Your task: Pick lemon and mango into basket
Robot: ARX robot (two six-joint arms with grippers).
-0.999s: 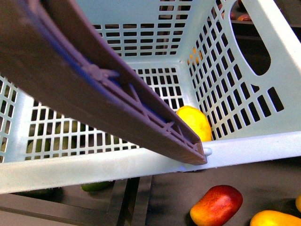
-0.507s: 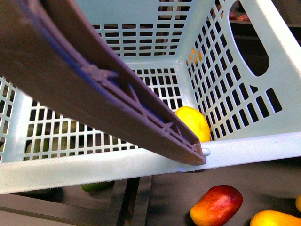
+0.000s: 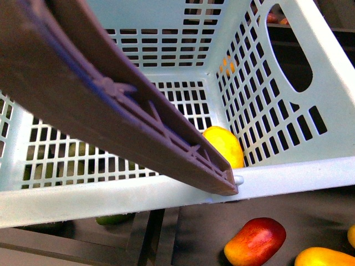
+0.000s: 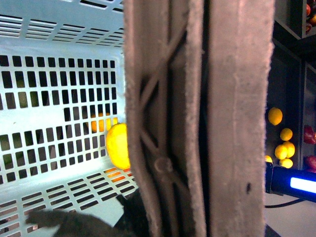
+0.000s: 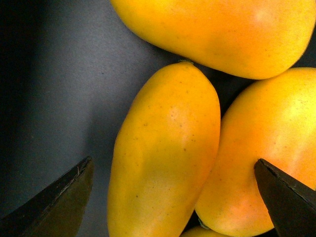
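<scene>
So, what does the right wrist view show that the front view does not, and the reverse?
Only right wrist: the open right claw, tips either side of a mango, with other mangoes pressed against it. Only front: the basket, its brown handle, a lemon inside, a red mango outside. Both: a dark surface bearing orange-yellow fruit; whether the front's corner mango is one of these cannot be told.

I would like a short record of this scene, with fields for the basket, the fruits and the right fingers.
basket: teal, slotted, brown handle across it
lemon: inside basket, by a corner
mango: on dark surface, touching other mangoes
right fingers: open, either side of mango, not gripping
red-blushed mango: outside, before basket
</scene>
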